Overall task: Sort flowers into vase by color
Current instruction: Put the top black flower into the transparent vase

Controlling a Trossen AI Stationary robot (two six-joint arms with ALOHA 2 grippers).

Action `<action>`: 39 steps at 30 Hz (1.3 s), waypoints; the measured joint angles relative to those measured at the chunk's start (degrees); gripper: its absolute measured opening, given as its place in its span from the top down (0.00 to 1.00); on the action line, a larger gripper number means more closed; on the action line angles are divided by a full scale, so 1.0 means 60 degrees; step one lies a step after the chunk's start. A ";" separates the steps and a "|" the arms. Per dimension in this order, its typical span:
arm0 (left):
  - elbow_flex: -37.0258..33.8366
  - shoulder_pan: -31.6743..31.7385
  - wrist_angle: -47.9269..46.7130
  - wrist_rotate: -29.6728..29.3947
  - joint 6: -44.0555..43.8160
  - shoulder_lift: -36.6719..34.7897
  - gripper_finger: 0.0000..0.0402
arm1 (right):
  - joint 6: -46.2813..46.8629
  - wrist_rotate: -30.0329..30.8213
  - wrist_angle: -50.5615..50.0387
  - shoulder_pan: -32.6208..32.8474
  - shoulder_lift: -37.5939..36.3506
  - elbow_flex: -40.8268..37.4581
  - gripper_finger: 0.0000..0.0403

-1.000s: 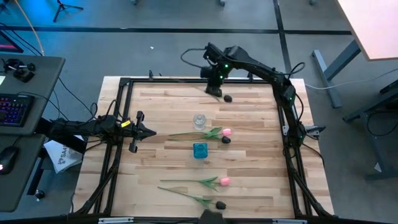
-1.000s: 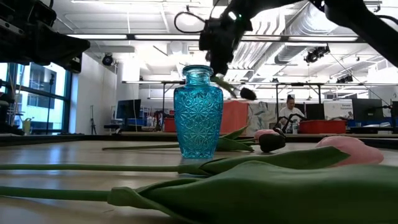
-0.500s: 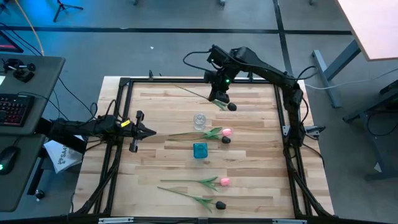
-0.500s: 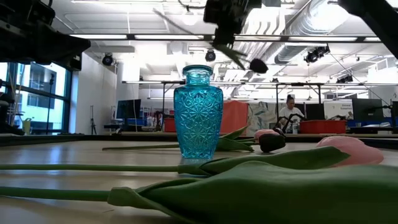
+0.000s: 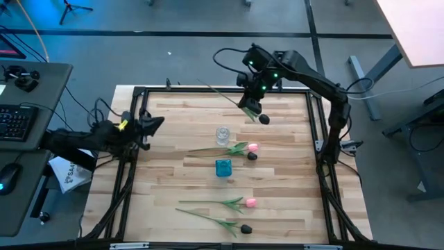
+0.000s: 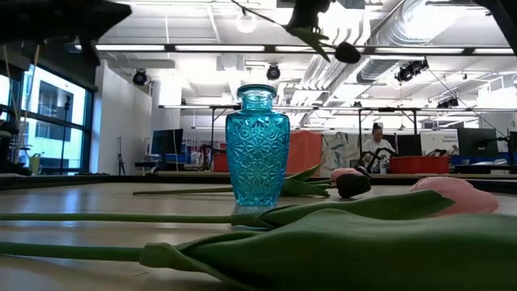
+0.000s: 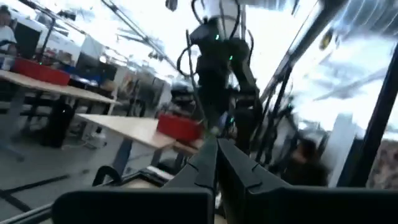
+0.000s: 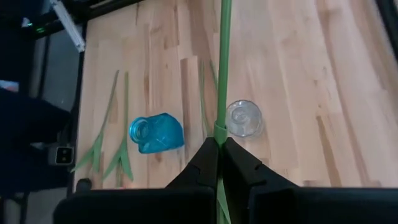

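Note:
My right gripper (image 5: 251,105) hangs over the table's far part, shut on a dark-headed tulip (image 5: 264,119) that is off the wood. Its head (image 6: 347,53) shows high in the low view. Below it stand a clear glass vase (image 5: 222,135) and a blue vase (image 5: 223,167). A pink tulip (image 5: 252,146) and a dark one (image 5: 252,155) lie beside the vases. Another pink tulip (image 5: 250,202) and a dark one (image 5: 245,228) lie near the near edge. My left gripper (image 5: 158,122) is shut and touches nothing at the left edge. My right gripper pinches the dark tulip's green stem (image 8: 219,121) between its two fingers, close to a leaf joint, coming from above with the fingers across the stem. The flower is lifted clear and tilted: the head hangs lower toward the right, and the stem end (image 5: 201,83) points far-left.
The black frame rail (image 5: 139,104) runs round the table. The left wrist view looks up into the room and shows the right arm (image 7: 217,56). A person (image 6: 376,141) sits far behind the table. Bare wood (image 5: 291,180) lies right of the vases.
My right gripper has risen and drifted a little toward the table's right, carrying the dark tulip higher above the vases. My left arm has drawn back toward the table's far-left corner and tipped its gripper upward.

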 joint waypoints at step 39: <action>0.7809 0.1560 0.2010 0.4028 -0.1377 1.1803 0.51 | 0.3379 0.0619 1.1997 0.1146 -0.7443 -1.1825 1.00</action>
